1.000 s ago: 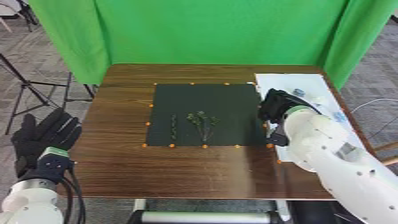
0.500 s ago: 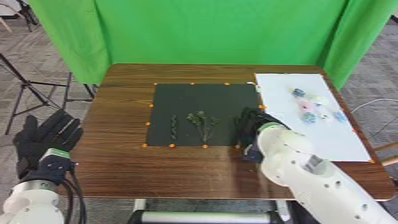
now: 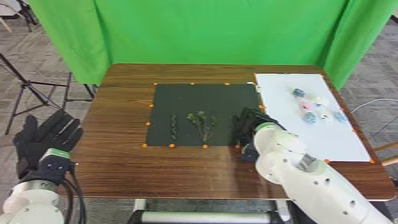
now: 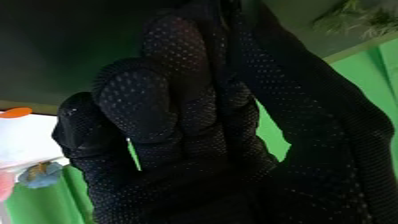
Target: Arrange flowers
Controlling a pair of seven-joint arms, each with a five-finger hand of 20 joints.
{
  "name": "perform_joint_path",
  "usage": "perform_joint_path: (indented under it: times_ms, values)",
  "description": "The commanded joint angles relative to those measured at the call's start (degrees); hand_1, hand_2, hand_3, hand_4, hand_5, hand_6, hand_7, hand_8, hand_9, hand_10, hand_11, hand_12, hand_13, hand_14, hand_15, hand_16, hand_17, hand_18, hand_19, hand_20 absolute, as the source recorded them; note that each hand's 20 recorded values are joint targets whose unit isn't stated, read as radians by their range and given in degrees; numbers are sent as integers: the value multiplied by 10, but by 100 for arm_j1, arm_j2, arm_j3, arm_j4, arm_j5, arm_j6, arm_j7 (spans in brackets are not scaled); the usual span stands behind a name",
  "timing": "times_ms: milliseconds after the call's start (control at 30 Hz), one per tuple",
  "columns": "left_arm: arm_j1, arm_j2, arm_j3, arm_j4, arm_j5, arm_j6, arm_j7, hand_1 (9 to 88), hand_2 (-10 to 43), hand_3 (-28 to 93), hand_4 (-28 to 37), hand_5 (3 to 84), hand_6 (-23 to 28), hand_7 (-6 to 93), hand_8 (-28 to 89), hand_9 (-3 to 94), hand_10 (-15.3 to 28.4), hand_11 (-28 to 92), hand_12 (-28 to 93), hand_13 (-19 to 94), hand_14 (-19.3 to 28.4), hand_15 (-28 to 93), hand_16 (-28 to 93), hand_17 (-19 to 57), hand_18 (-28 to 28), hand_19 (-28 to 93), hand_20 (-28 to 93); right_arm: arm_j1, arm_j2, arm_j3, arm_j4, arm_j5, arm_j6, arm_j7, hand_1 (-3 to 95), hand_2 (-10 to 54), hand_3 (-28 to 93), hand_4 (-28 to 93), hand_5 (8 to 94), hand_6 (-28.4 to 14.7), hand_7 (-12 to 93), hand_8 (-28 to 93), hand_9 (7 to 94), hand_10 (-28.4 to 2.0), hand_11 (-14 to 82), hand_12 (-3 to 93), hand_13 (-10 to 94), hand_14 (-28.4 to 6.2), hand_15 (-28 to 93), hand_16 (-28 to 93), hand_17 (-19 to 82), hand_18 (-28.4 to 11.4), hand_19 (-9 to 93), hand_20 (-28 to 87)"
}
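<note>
Right hand (image 3: 253,121) is positioned at the near right corner of the dark mat (image 3: 209,95), palm region covering part of the mat's right edge; state: closed, fingers bent and thumb brought in close to them; whether a slim item is pinched between them cannot be told; contact with the mat likewise cannot be told. Left hand (image 3: 37,144) is located just beside the table's left edge, palm up; state: open, fingers extended and spread, holding nothing.

Green sprigs (image 3: 202,125) lie on the mat, left of the right hand and apart from it, branched tops toward the far side, stems toward the near side; a slender green stem (image 3: 173,127) lies parallel to them, farther left. Flower heads are grouped on the white sheet (image 3: 284,85), right of the mat: a dark blue bloom (image 3: 298,92) farthest from the robot; a pink bloom (image 3: 307,106) nearer; a blue bloom (image 3: 310,118) nearer again; a light blue bloom (image 3: 340,116) at the right of the group; pale blooms (image 3: 322,101) between.

Mat and sheet rest on the brown wooden table (image 3: 169,172); orange markers (image 3: 172,146) line the mat's border; a green curtain (image 3: 213,30) hangs behind the table.
</note>
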Motion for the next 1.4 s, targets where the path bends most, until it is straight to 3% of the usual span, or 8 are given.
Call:
perform_joint_path:
  times_ms: [33,333,467,567,867,1000,1200,1400]
  values:
    - [48,-28,-36,-31,25,-36,-82,263,129,718,-283,466,85,210,-121,418,153,299,95,310,169,539,-101,-39,155,434,133,-10,-49,-83,181,-78,-23,157,508,-95,746,-210,734,-23,455,214,844,-108,322,507,774,-113,636,388,452,-269,932,391]
    - [75,-18,-63,-38,8,12,-38,278,138,749,-281,467,86,210,-120,419,153,300,94,311,169,539,-101,-38,155,434,132,-119,-1,96,39,3,-483,261,383,-95,713,-222,714,-45,399,172,788,-153,428,345,746,-123,649,380,436,-275,932,382]
    - [31,-29,-20,-14,-9,37,18,278,123,740,-282,467,86,212,-121,419,152,302,94,312,169,541,-101,-38,154,433,131,-147,51,130,-38,-23,-486,229,315,-95,732,-226,698,-58,427,-95,775,-159,429,339,730,-129,648,378,426,-278,932,369]
    - [56,-17,-22,-32,-80,61,123,274,113,738,-282,466,86,212,-121,418,152,303,94,314,170,542,-100,-38,155,433,131,-177,102,205,-149,21,-467,222,302,-95,732,-229,682,-65,423,-101,761,-164,431,339,721,-134,652,381,422,-280,932,366]
    - [87,-32,-28,-35,-102,39,178,271,107,737,-283,466,87,214,-122,414,152,303,94,312,170,543,-101,-37,153,430,129,-285,215,601,-511,-93,-470,181,287,-95,704,-237,674,-74,382,-100,758,-169,431,335,715,-137,653,378,417,-282,932,356]
    - [117,-30,-30,-50,-88,24,187,270,107,737,-283,465,87,215,-122,415,152,304,94,311,170,543,-101,-37,153,429,130,-374,380,1201,-659,-393,-552,-308,280,-95,693,-237,660,-81,368,-92,744,-177,423,333,696,-148,652,377,400,-283,926,354]
    - [129,-45,40,-47,2,-10,94,267,109,736,-283,466,87,216,-123,416,151,305,94,311,169,543,-101,-38,153,430,131,-392,751,1972,-490,-443,-630,-713,317,-95,738,-258,601,-68,305,-105,657,-171,228,208,634,-151,619,314,354,-264,891,366]
    - [152,-25,-23,-32,19,-49,74,268,111,733,-283,466,87,215,-123,417,152,305,94,311,170,543,-101,-39,154,430,132,-369,1014,2232,-18,-622,-661,-692,346,-95,760,-278,592,-66,207,-124,607,-154,155,163,613,-147,605,289,338,-264,873,380]
